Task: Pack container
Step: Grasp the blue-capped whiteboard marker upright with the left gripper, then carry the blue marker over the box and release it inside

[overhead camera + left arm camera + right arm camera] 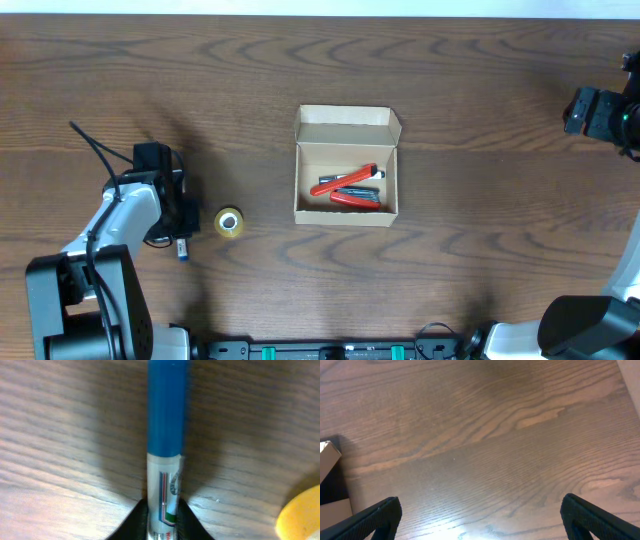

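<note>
**Reporter:** How far along is the packing?

**Photographer:** The small tan cardboard box (345, 120) stands open mid-scene on the dark wooden surface (480, 100), with red-handled metal tools (350, 187) already inside. A yellow tape roll (229, 223) lies unpacked to its left.

**Reporter:** And the arms?

**Photographer:** The left claw (162, 522) is clenched on a blue-capped white plastic marker (166, 435). The right claw (487, 520) hangs released, far right.

You've got a wood-grain worktop (500, 110), faint sheen. Container (345, 118): matt tan cardboard. Inside it, red plastic-looking handles (350, 188). Left of the container, your marker (166, 420): smooth glossy blue plastic cap.
</note>
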Tool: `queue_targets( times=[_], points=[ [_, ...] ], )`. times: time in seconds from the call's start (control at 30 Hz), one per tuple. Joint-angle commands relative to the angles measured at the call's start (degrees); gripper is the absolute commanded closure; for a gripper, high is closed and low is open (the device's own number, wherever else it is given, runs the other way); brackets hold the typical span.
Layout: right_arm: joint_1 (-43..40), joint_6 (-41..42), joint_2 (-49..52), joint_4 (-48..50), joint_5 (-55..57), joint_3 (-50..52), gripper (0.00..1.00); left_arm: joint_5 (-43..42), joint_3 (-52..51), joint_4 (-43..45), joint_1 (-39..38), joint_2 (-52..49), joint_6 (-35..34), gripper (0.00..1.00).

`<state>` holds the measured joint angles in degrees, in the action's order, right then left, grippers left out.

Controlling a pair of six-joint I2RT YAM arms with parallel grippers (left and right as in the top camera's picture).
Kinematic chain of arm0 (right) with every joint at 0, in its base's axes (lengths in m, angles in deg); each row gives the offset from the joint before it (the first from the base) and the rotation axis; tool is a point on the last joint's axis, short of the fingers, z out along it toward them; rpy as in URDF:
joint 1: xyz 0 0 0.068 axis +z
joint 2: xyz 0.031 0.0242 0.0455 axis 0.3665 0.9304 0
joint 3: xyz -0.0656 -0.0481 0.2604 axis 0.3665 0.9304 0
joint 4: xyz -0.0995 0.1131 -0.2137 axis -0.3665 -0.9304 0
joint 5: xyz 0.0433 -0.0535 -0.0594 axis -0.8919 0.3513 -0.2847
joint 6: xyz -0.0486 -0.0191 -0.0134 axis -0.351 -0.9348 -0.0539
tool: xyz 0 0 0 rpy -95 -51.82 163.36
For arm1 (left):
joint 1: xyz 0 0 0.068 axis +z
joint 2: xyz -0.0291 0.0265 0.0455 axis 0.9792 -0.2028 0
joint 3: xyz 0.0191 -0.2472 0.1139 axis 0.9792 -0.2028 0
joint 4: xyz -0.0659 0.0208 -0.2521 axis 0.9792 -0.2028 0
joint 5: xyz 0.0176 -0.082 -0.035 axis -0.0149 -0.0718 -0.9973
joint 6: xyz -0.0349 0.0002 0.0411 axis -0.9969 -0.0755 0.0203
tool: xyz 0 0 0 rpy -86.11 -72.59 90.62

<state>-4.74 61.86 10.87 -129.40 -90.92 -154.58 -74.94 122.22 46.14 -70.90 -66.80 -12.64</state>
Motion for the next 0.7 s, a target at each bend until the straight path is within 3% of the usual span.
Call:
queue_targets(
  times=[0.0,0.4,0.67],
  points=[
    [-0.24,0.76,-0.11,-0.11,-0.63,0.11,0.02,-3.72,-0.55,-0.26,0.09,0.11,-0.04,0.94],
    [-0.26,0.35,-0.11,-0.11,-0.61,0.11,0.02,-22.77,4.15,-2.95,0.07,1.31,1.57,0.94],
    [-0.24,0.35,-0.11,-0.09,-0.61,0.11,0.01,-26.12,17.79,-10.34,-4.55,5.49,8.09,0.94]
  ],
)
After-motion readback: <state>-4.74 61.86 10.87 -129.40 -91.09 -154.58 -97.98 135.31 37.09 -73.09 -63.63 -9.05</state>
